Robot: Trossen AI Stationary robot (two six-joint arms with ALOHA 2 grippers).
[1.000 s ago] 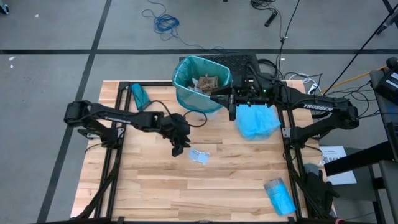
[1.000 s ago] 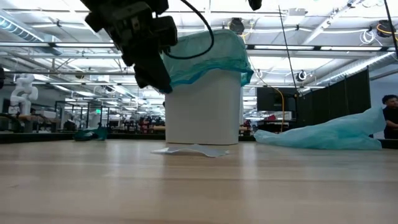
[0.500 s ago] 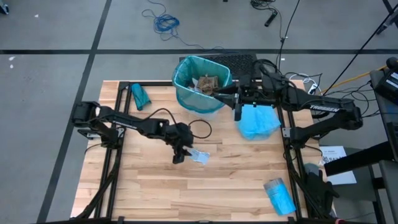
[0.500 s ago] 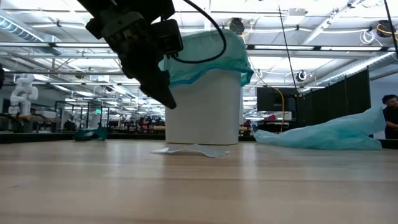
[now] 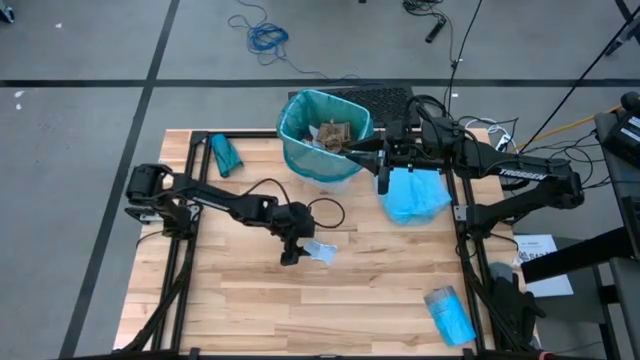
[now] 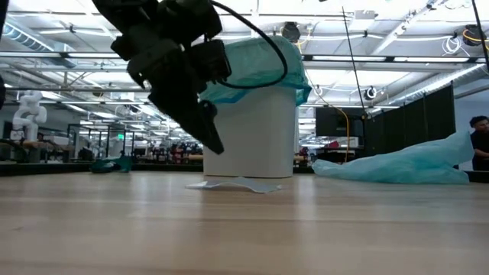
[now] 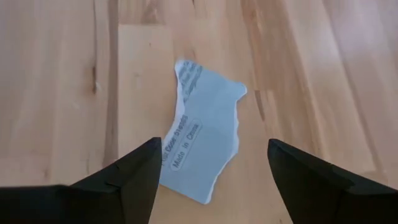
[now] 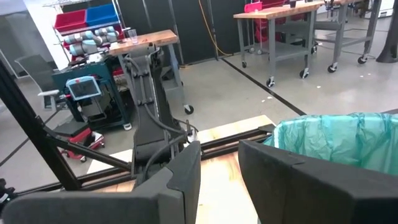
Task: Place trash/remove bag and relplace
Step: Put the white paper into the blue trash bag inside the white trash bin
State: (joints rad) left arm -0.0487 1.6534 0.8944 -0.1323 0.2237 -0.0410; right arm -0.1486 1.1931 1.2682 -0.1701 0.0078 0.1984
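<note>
A pale blue scrap [image 7: 202, 152] of trash lies flat on the wooden table [image 5: 250, 310], also seen as the scrap [image 5: 321, 250] near the table's middle. My left gripper [image 7: 211, 177] hovers just above it, open and slanting down, one finger on either side and clear of it; the low view shows the left gripper [image 6: 208, 137] off the table. The white bin [image 6: 248, 145] with a teal liner [image 5: 300, 150] holds brown paper wads [image 5: 330, 132]. My right gripper [image 8: 221, 165] hangs high beside the bin's rim, pointing level toward the table's left, open by a narrow gap, with nothing between its fingers.
A crumpled blue bag [image 5: 412, 195] lies on the table right of the bin. A teal roll [image 5: 222, 153] sits at the far left, and a blue packet [image 5: 448, 313] at the near right. A person [image 6: 480, 141] stands beyond the table.
My left gripper has come down toward the table and moved toward the pale blue scrap, ending with its fingers on either side of it. My right gripper has shifted slightly toward the table's right edge. The scrap has stayed where it was.
</note>
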